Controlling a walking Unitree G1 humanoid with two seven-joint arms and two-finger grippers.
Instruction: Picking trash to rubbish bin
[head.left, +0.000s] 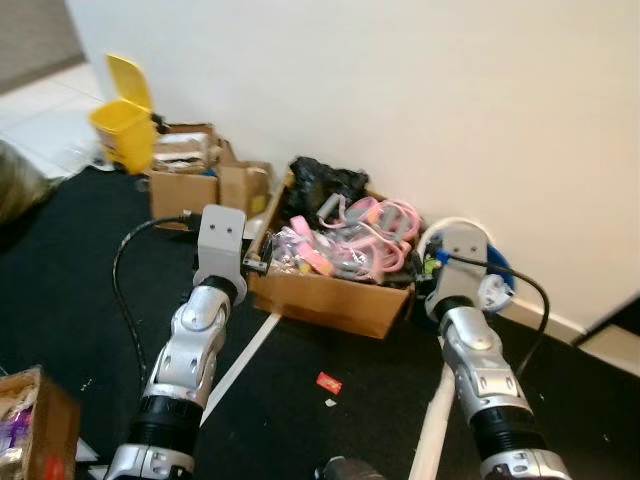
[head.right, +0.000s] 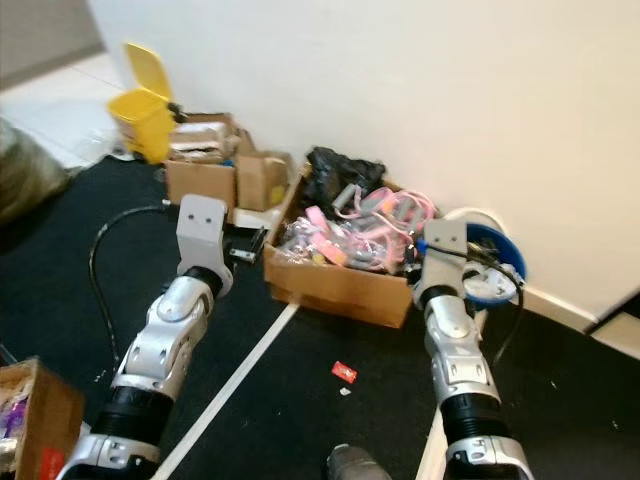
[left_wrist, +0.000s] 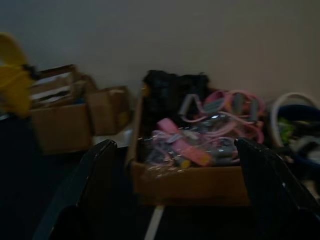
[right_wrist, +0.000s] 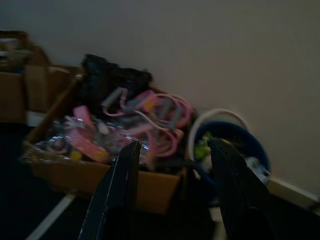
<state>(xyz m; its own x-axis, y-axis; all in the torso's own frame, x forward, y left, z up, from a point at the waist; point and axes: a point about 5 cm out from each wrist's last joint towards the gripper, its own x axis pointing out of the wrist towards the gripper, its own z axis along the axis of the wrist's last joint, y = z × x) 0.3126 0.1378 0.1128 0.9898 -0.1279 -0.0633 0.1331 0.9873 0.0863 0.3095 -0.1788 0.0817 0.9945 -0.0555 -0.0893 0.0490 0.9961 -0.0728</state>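
Currently both arms raised toward wall | left gripper (left_wrist: 172, 190) fingers spread, empty | right gripper (right_wrist: 172, 192) fingers apart, empty | small red wrapper scrap (head.left: 329, 382) on black carpet floor (head.left: 60, 300), just beside white floor line (head.left: 243, 360) | yellow plastic flip-lid bin (head.left: 124, 120) at carpet's far-left edge | open cardboard box of pink items (head.left: 335, 290) against wall.

The left hand (left_wrist: 172, 195) had its two black fingers (left_wrist: 82, 190) spread wide at the lower edge of the dim frame. Between them sat an open cardboard box (left_wrist: 190, 185) of pink clutter, smaller boxes (left_wrist: 60, 125) at left, a yellow bin (left_wrist: 12, 82) at far left.
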